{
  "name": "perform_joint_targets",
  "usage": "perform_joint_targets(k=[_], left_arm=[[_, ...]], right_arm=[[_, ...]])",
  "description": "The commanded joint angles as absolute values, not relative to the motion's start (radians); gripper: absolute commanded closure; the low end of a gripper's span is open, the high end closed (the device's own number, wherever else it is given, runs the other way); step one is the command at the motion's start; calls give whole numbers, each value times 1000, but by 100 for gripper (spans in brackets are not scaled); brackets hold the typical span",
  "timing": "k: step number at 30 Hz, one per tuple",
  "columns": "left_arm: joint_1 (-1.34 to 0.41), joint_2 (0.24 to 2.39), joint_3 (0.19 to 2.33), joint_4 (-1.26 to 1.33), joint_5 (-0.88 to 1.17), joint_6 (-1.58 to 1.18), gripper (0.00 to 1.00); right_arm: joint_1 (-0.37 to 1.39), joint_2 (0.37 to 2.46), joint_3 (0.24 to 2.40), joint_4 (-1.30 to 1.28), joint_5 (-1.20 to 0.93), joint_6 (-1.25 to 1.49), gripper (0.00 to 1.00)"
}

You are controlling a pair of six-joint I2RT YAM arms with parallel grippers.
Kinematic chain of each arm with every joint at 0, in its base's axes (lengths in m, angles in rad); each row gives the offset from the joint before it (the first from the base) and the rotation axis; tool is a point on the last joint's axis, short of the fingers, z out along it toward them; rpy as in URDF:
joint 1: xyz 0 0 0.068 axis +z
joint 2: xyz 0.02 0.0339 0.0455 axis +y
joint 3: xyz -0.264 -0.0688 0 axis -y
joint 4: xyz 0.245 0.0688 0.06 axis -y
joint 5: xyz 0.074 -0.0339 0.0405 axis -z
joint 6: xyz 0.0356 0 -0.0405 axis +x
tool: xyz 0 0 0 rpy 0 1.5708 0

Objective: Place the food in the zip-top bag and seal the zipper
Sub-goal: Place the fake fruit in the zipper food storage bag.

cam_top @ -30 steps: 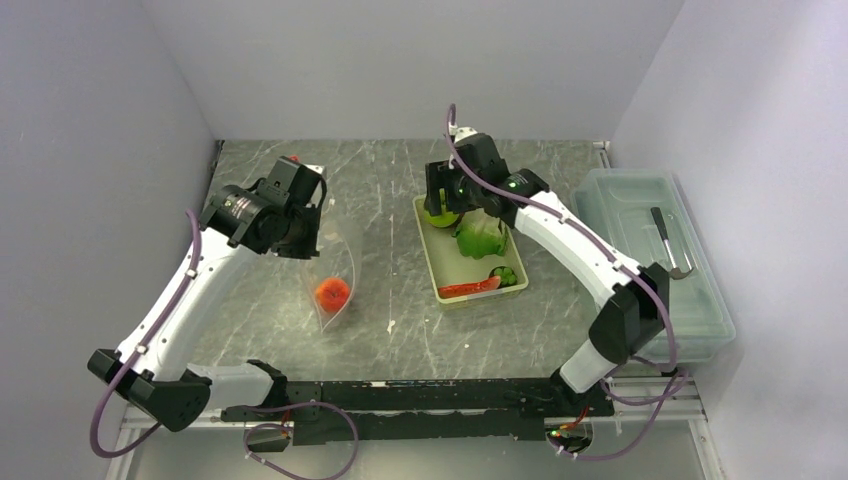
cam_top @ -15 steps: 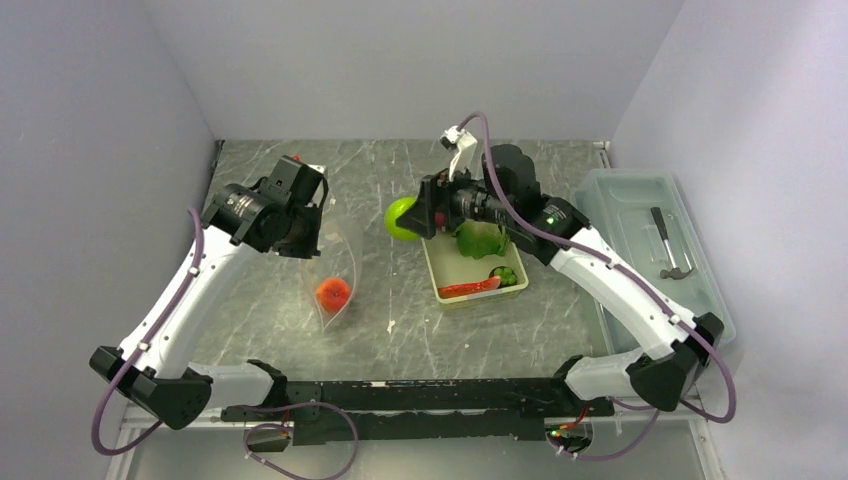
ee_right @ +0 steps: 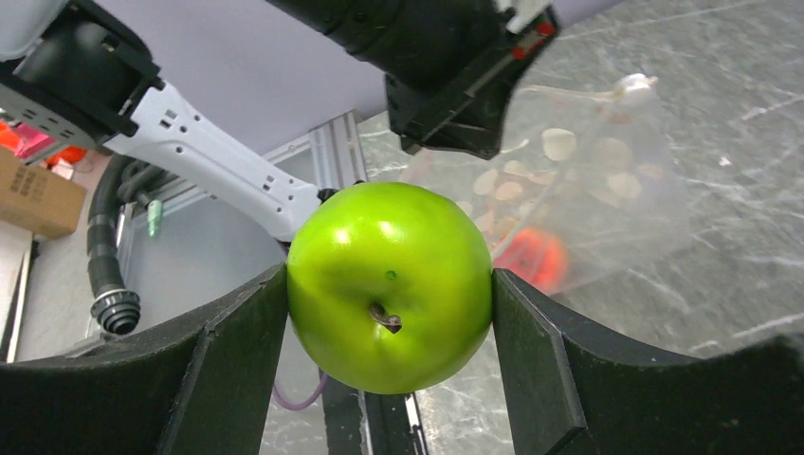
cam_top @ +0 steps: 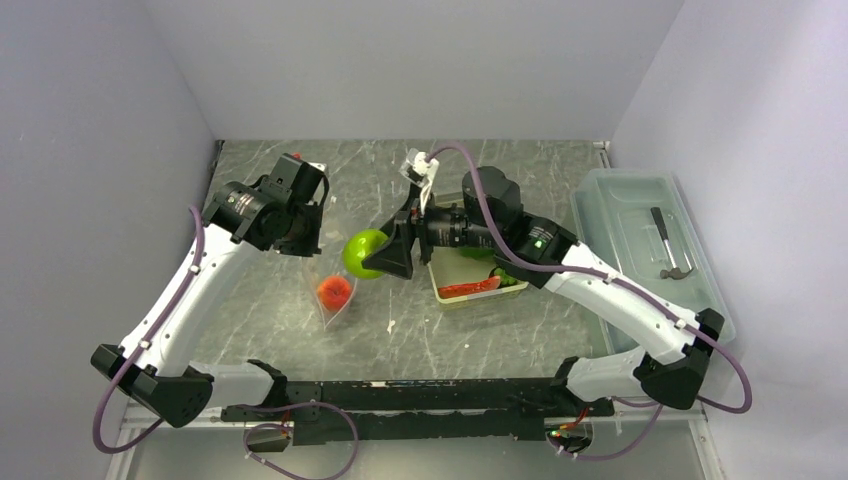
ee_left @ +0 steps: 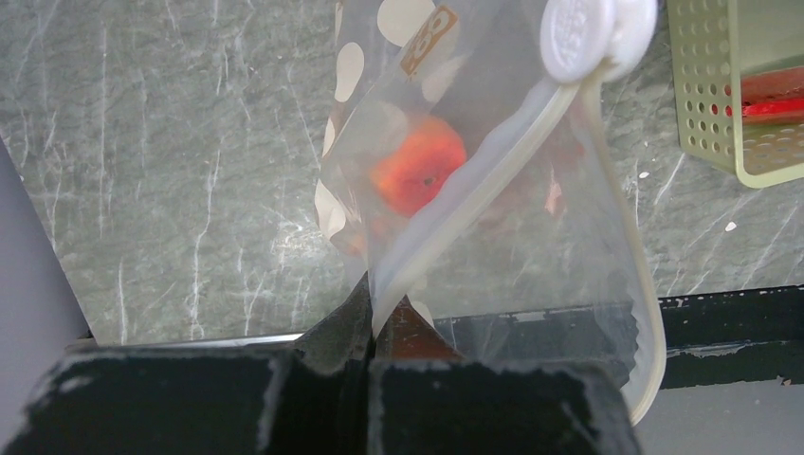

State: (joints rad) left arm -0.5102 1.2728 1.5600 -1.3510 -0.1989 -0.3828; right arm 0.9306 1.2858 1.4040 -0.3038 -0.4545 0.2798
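My right gripper (cam_top: 372,255) is shut on the green round fruit (ee_right: 389,284), which it carries above the table just right of the zip-top bag (cam_top: 325,270). The left gripper (ee_left: 379,318) is shut on the bag's mouth edge and holds the clear dotted bag (ee_left: 569,246) hanging. The whitish zipper (ee_left: 474,199) runs up to a white slider (ee_left: 583,33). An orange-red ball (cam_top: 333,292) lies inside the bag. The red strip (cam_top: 468,289) and green grapes (cam_top: 510,280) rest in the yellow-green basket (cam_top: 440,285); the right arm largely hides the lettuce (cam_top: 478,252).
A clear lidded plastic box (cam_top: 650,300) with a small hammer-like tool (cam_top: 668,245) on it stands along the right wall. Grey walls close in the table on the left, back and right. The black arm rail (cam_top: 420,400) runs along the near edge.
The right arm lifted the green round fruit out of the basket and swung it left to beside the bag. The left arm kept holding the bag in place.
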Motion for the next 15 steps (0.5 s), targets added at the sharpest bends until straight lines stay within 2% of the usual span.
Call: perform_joint_targets(k=[1,15], left_arm=[[-514,1269,1596,-1338,-181,-382,100],[-513,1271,1604,-1340,-142,-393,100]], right_arm=[[968,1316,1428,-204,-493,262,52],[1028,1460,1465,-210,-467,193,52]])
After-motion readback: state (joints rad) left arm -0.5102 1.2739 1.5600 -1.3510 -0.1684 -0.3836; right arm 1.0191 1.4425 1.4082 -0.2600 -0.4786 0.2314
